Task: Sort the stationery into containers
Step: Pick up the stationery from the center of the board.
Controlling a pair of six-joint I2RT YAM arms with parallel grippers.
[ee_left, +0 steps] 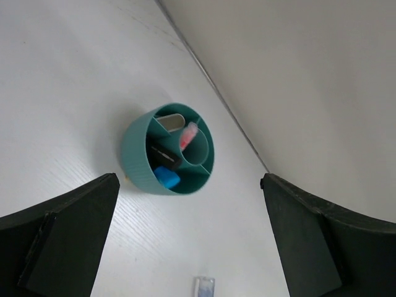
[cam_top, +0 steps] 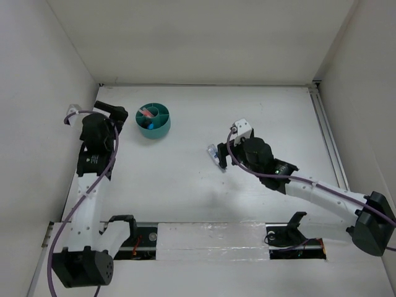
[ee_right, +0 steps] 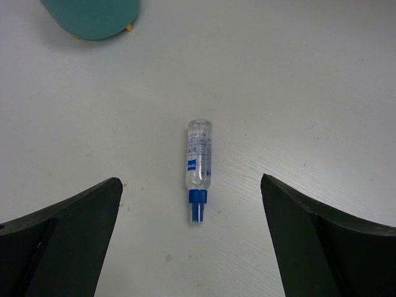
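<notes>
The round teal tub [cam_top: 162, 131] stands at the table's back left. In the left wrist view the tub [ee_left: 136, 158] holds a pink highlighter [ee_left: 189, 135], a black marker [ee_left: 164, 153], a blue item [ee_left: 166, 177] and a grey-beige eraser [ee_left: 171, 120] in its compartments. A clear-blue tube [ee_right: 199, 162] lies flat on the table, blue cap toward the camera. My right gripper [ee_right: 190, 185] is open and empty, its jaws wide, still high above the tube [cam_top: 214, 152]. My left gripper [ee_left: 189, 204] is open and empty, just left of the tub.
White walls close the table at the back and on both sides. A rail [cam_top: 327, 133] runs along the right edge. The tub's wall [ee_right: 93, 18] shows at the top left of the right wrist view, with small tan bits at its foot.
</notes>
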